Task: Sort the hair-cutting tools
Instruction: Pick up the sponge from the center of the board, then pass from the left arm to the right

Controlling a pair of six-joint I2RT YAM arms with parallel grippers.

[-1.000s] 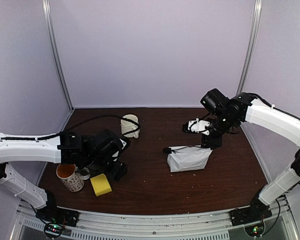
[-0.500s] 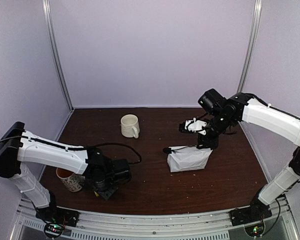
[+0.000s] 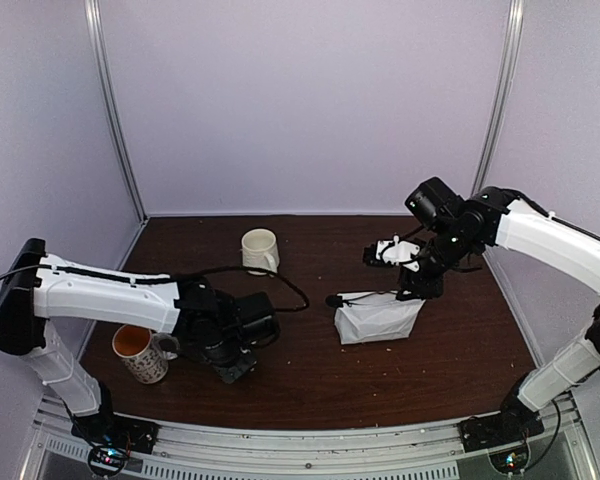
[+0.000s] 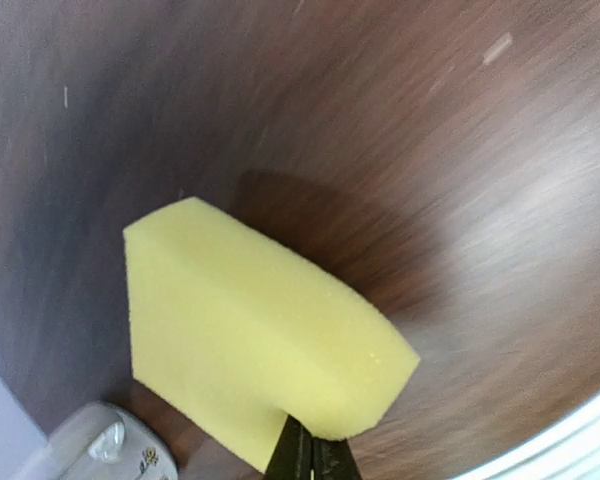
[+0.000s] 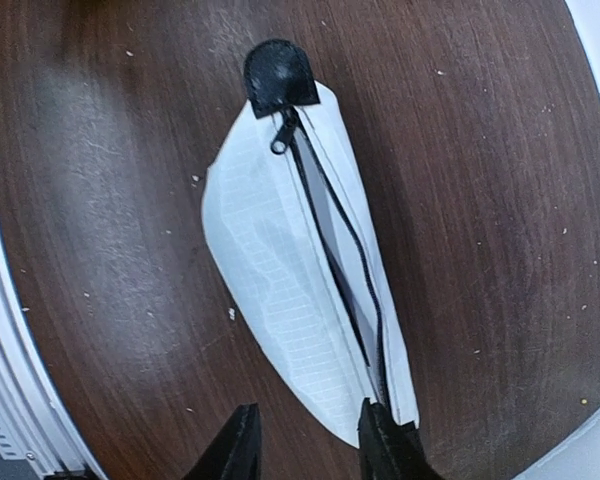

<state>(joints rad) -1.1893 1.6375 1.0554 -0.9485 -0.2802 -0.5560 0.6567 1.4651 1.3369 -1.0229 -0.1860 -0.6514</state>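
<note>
White zip pouch (image 3: 378,316) centre-right on the brown table (image 3: 310,375) — cream mug (image 3: 259,250) upper centre, patterned mug (image 3: 140,353) lower left, yellow sponge (image 4: 250,330) under the left gripper.

The top external camera sits high behind the arm bases (image 3: 110,432), looking forward and down over the whole brown table (image 3: 310,385) to the back wall (image 3: 310,110). The left wrist camera looks down from very close on a yellow sponge block (image 4: 240,330), with blurred wood behind it. The right wrist camera looks almost straight down, close, on the white zip pouch (image 5: 280,270). That pouch also shows from the top.
</note>
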